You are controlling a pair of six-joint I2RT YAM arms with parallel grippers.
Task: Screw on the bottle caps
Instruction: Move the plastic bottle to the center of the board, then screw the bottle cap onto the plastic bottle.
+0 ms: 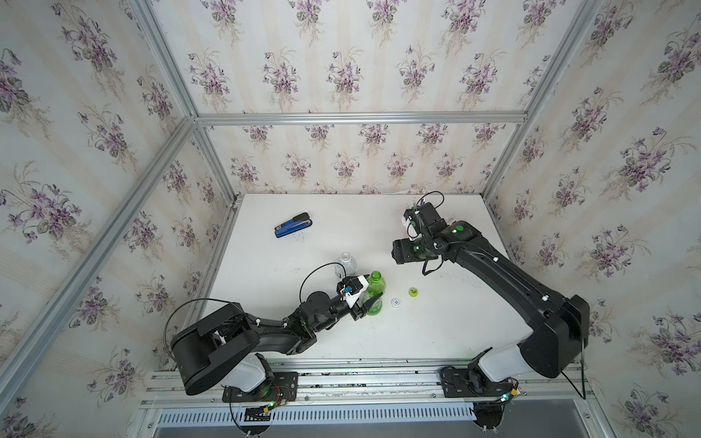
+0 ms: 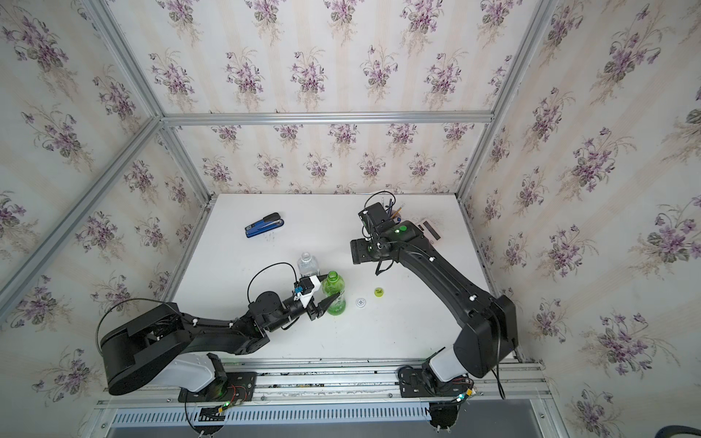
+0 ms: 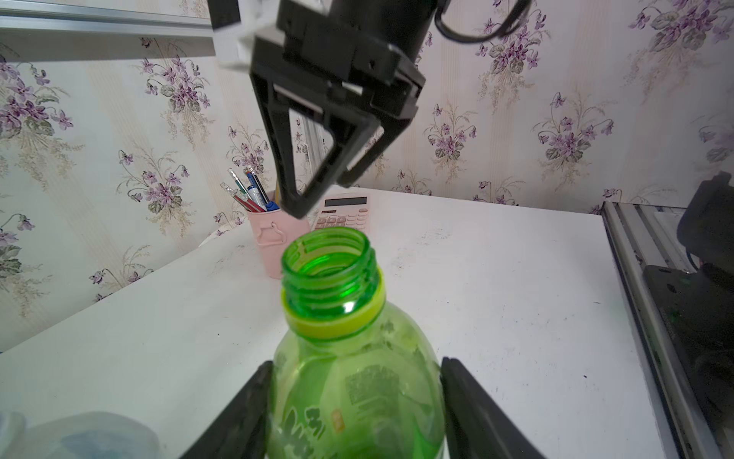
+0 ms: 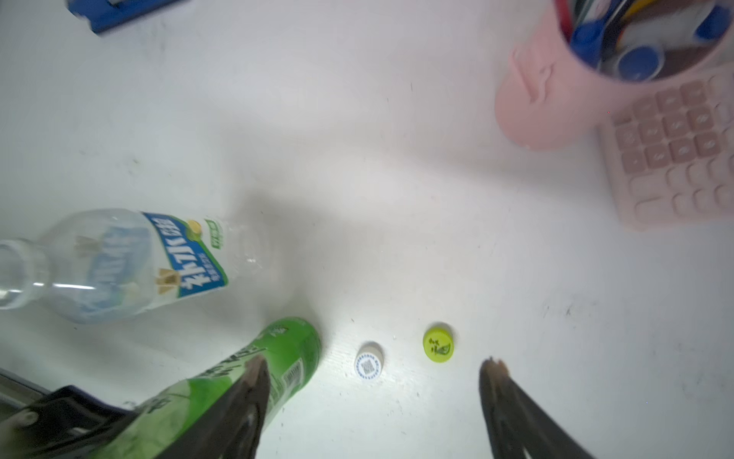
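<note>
The green bottle (image 1: 375, 290) (image 2: 334, 294) stands upright near the table's middle, its threaded neck (image 3: 329, 270) uncapped. My left gripper (image 1: 370, 294) (image 3: 355, 397) is around its body, one finger on each side. Just behind it stands the clear bottle (image 1: 346, 263) (image 4: 119, 266), also uncapped. The white cap (image 1: 396, 302) (image 4: 369, 365) and the yellow-green cap (image 1: 413, 291) (image 4: 438, 344) lie on the table to the green bottle's right. My right gripper (image 3: 323, 194) (image 4: 375, 363) hangs open above the table, pointing down, holding nothing.
A blue stapler (image 1: 294, 225) lies at the back left of the white table (image 1: 436, 326). A pink pen cup (image 3: 274, 238) (image 4: 556, 91) and a pink calculator (image 3: 343, 214) (image 4: 675, 159) stand at the back right, under my right arm. Walls close in three sides.
</note>
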